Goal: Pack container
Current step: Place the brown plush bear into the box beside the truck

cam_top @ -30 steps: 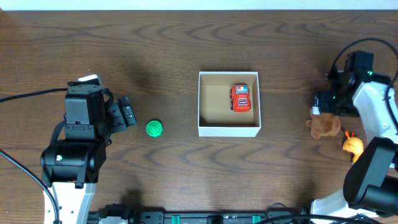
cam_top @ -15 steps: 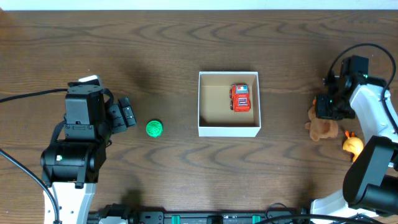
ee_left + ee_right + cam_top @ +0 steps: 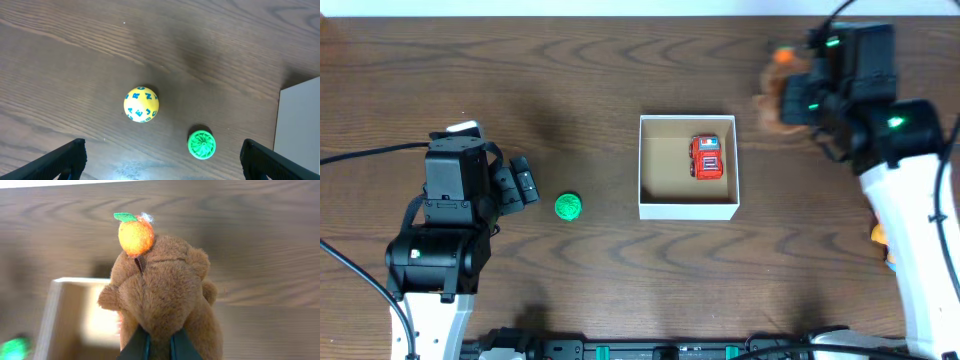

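The container is a white-walled open box at the table's centre, with a red toy car in its right half. My right gripper is raised to the right of and behind the box. It is shut on a brown teddy bear, which looks blurred from above. In the right wrist view the bear has an orange fruit on its head and hangs over the container's edge, pinched in my gripper. My left gripper stands open above a green ball.
A yellow ball with blue letters lies left of the green ball; from above my left arm hides it. A small orange toy peeks out beside the right arm at the table's right side.
My right gripper shut on the bear at the right of the table, lifted it and carried it back and leftward toward the container. The left arm has stayed still.
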Controlling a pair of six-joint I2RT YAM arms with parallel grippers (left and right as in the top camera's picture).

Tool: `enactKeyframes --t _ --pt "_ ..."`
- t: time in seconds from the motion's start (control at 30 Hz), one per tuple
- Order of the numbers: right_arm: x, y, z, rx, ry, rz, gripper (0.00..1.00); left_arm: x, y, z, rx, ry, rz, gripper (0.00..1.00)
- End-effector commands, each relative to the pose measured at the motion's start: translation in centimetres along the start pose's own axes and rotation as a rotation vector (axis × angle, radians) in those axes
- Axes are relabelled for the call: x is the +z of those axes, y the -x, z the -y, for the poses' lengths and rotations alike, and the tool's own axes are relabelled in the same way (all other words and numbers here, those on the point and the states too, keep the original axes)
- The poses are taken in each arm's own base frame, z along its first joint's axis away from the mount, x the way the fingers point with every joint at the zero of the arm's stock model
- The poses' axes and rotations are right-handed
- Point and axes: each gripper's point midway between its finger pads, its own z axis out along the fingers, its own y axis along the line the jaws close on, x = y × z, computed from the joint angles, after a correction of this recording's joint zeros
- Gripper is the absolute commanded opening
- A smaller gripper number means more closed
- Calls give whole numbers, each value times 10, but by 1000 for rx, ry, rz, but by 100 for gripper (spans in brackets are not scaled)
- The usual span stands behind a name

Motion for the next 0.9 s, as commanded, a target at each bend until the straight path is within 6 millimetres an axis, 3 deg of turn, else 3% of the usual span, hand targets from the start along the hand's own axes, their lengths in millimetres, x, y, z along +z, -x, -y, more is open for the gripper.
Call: enactKeyframes --t 0.0,0.13,0.27,0.63,0.87 --pt "16 -22 -43 104 48 -63 1 -4 6 -2 -19 9 17 98" --pt "36 -48 -87 61 60 -115 1 -4 6 -2 -19 10 17 98" --pt "64 -75 -108 22 23 -180 1 -4 6 -2 -19 10 17 98" --pt "148 -114 -112 34 -52 -295 1 -4 6 -2 -19 10 17 98" --pt "175 -131 -104 38 -97 -337 1 -4 6 -2 -19 10 17 98"
